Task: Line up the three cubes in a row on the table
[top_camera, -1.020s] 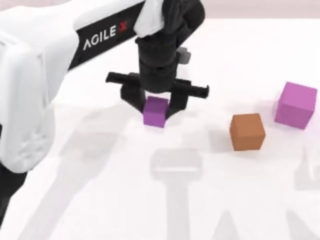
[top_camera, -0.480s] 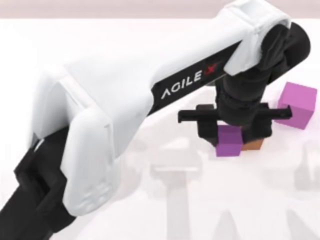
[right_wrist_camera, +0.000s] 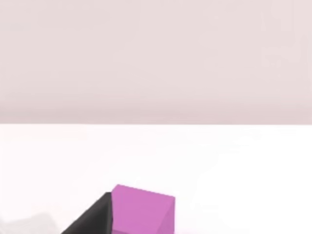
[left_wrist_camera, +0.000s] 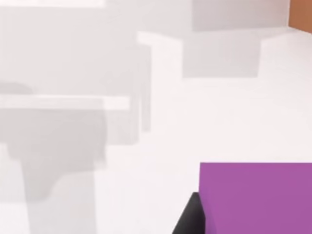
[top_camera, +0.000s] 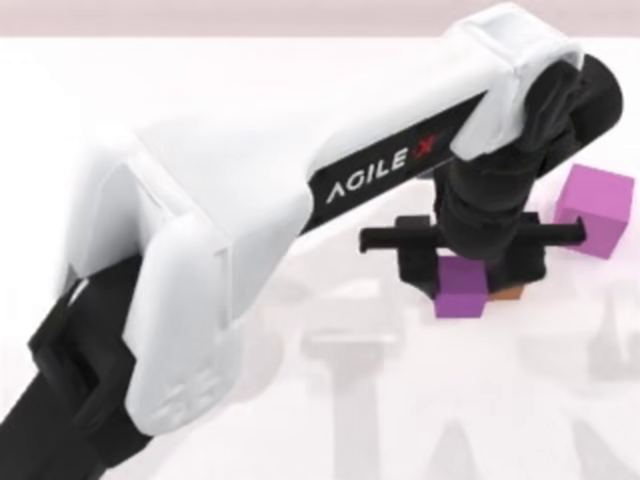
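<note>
Purple small cube sat clamped between the left gripper's jaws, right of table centre, directly beside the orange cube, which was mostly hidden behind gripper and cube. Large purple cube stood near, farther right and apart. Left wrist view showed the small cube against one dark finger. Right arm out of the top view; its jaws: cannot tell.

backdrop: plain pale pink, lay beyond the far edge | strip of it ran along the far side in top view | no other objects seen
</note>
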